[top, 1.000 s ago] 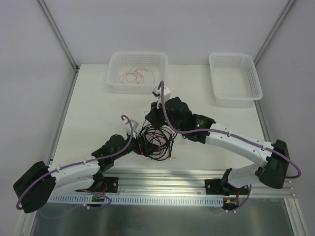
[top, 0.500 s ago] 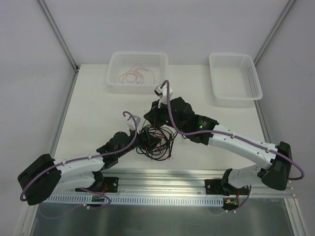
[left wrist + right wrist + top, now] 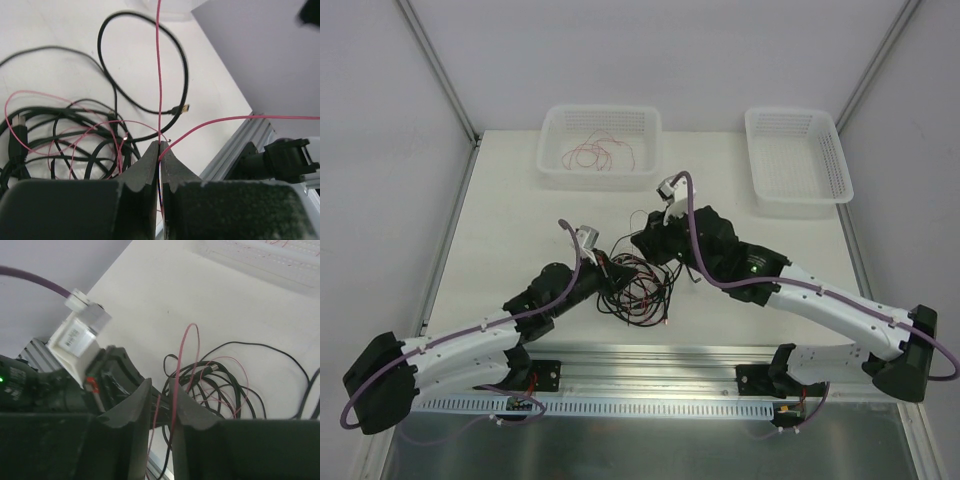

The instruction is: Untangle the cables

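Cables (image 3: pixel 640 285) lie in one loose tangle of black and red-pink loops on the table (image 3: pixel 520 230), near its front edge, between the two grippers. Left gripper (image 3: pixel 160 147): jaws fully together, pinching a red wire (image 3: pixel 159 75) that runs straight up out of the tips; a second red strand leaves the tips to the right, over the rail (image 3: pixel 235 145). Right gripper (image 3: pixel 159 390): jaws a narrow gap apart, with red strands passing through the gap and no visible clamp on them. From above, the left gripper (image 3: pixel 608 278) is at the tangle's left edge and the right gripper (image 3: pixel 648 248) at its upper right, so both arms partly hide the pile. Just beyond the left tips, a black loop (image 3: pixel 107 60) ends in a small gold plug (image 3: pixel 185 107), and a larger dark plug (image 3: pixel 20 122) lies at far left. Surface: plain off-white tabletop, matte. An aluminium rail (image 3: pixel 650 360) carrying the arm bases runs along the near edge. Room: pale grey-white walls with metal corner posts (image 3: pixel 435 65). At the far edge stand two white mesh baskets, well apart: the left basket (image 3: pixel 552 170) holds a few thin red wires (image 3: pixel 598 155); the right basket (image 3: pixel 760 190) sits at the far right. Purple hoses (image 3: pixel 470 330) run along both arms.
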Controlling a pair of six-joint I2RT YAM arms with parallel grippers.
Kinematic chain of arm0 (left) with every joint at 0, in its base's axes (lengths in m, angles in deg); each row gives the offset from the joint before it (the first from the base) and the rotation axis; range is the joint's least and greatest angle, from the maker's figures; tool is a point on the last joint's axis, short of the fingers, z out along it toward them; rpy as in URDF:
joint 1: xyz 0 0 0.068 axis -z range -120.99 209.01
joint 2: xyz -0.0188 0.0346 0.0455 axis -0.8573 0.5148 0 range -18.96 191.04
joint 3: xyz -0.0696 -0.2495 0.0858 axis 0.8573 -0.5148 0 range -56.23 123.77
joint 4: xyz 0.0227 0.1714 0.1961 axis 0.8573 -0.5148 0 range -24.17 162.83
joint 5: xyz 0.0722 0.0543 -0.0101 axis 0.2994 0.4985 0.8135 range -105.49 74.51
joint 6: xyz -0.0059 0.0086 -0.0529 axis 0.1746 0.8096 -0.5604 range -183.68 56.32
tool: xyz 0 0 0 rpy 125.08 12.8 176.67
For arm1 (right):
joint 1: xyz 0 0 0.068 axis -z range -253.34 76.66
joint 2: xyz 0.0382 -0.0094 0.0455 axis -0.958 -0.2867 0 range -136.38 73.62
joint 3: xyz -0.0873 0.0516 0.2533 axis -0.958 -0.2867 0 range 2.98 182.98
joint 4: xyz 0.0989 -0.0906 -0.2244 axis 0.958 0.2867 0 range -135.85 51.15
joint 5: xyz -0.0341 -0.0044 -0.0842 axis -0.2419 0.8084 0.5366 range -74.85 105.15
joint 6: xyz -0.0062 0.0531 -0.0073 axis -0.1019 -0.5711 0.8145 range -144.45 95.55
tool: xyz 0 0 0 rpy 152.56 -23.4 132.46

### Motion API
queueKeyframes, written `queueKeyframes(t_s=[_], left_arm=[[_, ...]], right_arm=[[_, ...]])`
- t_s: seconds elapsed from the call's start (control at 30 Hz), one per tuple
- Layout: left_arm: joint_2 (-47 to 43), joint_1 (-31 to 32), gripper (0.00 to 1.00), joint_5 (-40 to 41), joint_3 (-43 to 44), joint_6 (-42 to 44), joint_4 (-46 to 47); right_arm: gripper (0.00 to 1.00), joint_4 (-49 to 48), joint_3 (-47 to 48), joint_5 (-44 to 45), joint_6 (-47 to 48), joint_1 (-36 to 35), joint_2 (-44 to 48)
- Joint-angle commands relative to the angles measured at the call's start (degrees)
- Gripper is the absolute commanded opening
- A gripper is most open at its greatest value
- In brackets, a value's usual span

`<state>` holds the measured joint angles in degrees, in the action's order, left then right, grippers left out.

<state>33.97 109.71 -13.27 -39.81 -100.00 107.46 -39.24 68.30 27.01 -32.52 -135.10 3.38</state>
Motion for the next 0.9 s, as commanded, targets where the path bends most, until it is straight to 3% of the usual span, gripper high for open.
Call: queueKeyframes(t_s=[0.0,0.1,0.13,0.23,0.4,0.5,0.87], left_arm=[[-5.9,0.6,0.00,2.9,6.4,3.6,-8.9],[-8.4,0.5,0.00,5.1,10.6,6.5,-15.6],[-8.8,0.5,0.00,6.3,12.8,7.9,-17.0],[-9.0,0.5,0.00,7.6,17.1,11.1,-21.2],[-6.7,0.5,0.00,9.6,26.9,15.7,-26.7],[-4.2,0.2,0.00,10.9,33.9,20.0,-30.7],[9.4,-10.3,0.00,4.4,59.8,28.0,-38.9]], right_arm=[[0.25,2.5,-0.5,2.9,1.4,-0.6,5.6],[0.31,6.1,-0.2,3.3,2.9,-0.6,8.3],[0.46,6.8,-0.1,2.2,3.3,-0.6,8.9],[0.70,10.6,0.1,-0.9,4.7,-0.6,11.9],[0.92,16.5,-0.4,-4.5,6.1,-1.0,19.7],[1.00,19.7,-0.5,-7.6,7.5,-1.0,24.8],[0.97,27.0,-7.7,-8.2,13.3,-1.1,41.3]])
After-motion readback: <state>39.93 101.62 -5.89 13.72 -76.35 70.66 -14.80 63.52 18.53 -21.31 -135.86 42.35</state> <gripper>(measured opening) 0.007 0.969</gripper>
